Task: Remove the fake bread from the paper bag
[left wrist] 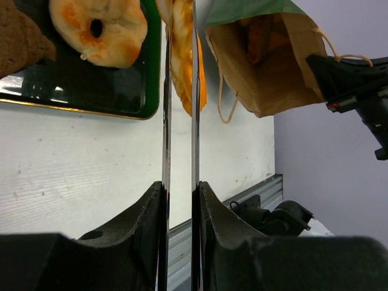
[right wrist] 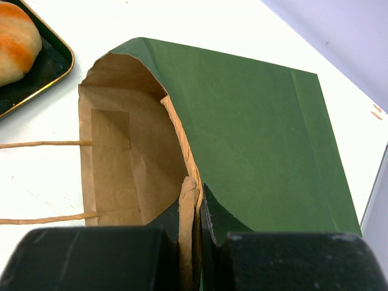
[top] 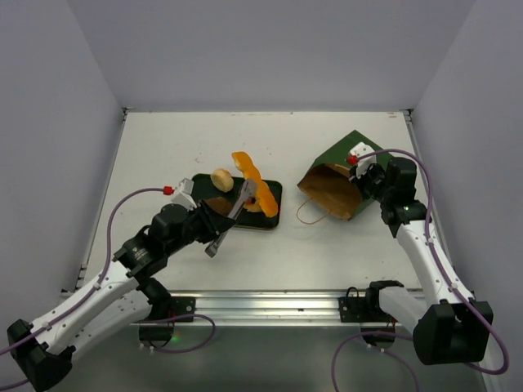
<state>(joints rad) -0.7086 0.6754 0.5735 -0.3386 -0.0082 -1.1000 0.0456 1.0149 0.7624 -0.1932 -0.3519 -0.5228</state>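
The left gripper, nearly closed, clamps tongs that pinch the baguette over the tray mid-tabletop, where a bun and roll lie. The right gripper is closed on the rim of the bag, tipped over near the right edge; an orange piece seems left inside.

The tongs run off the top edge, so their tips are out of sight. The long orange bread is half hidden behind them. Deep in the paper bag sits an orange thing, too dim to name. The left edge cuts off a brown bun.
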